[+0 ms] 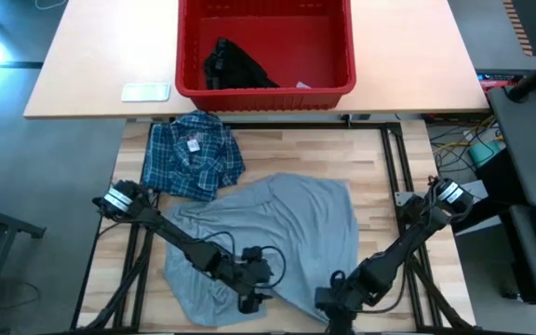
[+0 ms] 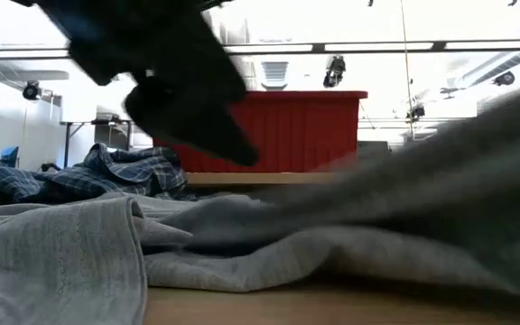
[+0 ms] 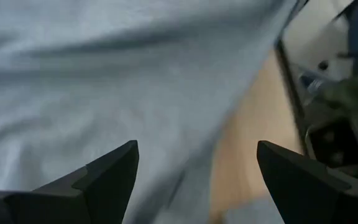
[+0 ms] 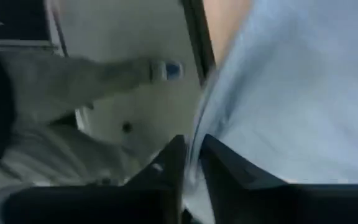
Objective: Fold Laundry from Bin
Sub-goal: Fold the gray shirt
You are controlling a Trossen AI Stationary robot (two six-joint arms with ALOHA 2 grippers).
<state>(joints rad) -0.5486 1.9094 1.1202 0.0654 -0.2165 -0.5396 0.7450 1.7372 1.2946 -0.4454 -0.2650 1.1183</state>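
A light grey T-shirt (image 1: 277, 223) lies spread over the middle of the wooden table. The blue-and-white plaid shirt (image 1: 192, 154) lies crumpled on the table at the far left, beside it. The red bin (image 1: 263, 93) stands beyond the table's far edge, with a small black garment (image 1: 235, 67) inside. My left gripper (image 3: 196, 149) hovers open over the T-shirt's near part (image 1: 249, 300), with nothing between its fingers. My right gripper (image 4: 193, 146) is at the shirt's near right edge (image 1: 328, 302), shut on the cloth. My right gripper pinches the grey T-shirt's near right edge (image 4: 197, 124) between its two fingers, slanting down from the right. One layer or several, I cannot tell. The cloth beside the hold rises off the table (image 2: 477, 162), and the rest of the shirt lies on the wood.
A small white flat thing (image 1: 145, 91) lies on the far tabletop left of the bin. Black frame rails (image 1: 394, 167) run along the table's right side, with cables and equipment beyond them. Bare wood shows right of the T-shirt (image 1: 380, 223).
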